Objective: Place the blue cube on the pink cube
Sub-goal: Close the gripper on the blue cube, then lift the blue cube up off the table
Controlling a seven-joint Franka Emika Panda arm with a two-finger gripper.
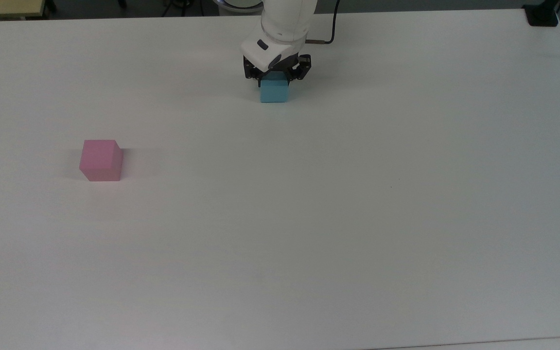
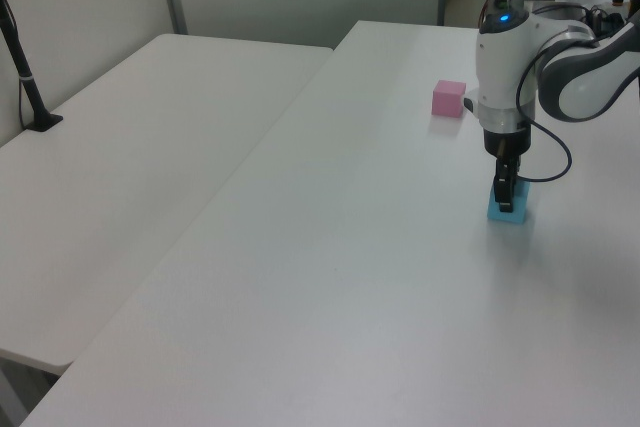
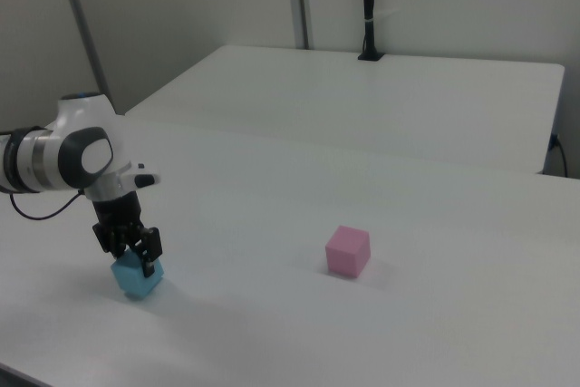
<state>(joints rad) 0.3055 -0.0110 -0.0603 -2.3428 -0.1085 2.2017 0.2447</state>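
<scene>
The light blue cube (image 1: 274,92) rests on the white table (image 1: 309,218) near the far edge in the top view. My gripper (image 1: 274,81) is lowered straight over it, one finger pressed against each side, shut on the cube. The left view shows the blue cube (image 2: 507,213) under the gripper (image 2: 505,199), and the right view shows the blue cube (image 3: 138,280) below the gripper (image 3: 136,256). Well off to the top view's left and nearer the camera, the pink cube (image 1: 100,160) sits alone; the same pink cube (image 2: 449,98) (image 3: 348,251) stands apart from the arm.
A black pole mount (image 1: 542,14) sits at the table's far right corner in the top view. A second white table (image 2: 150,147) adjoins this one, with a black pole (image 2: 25,77) on it. The arm's cable (image 1: 326,34) hangs behind the gripper.
</scene>
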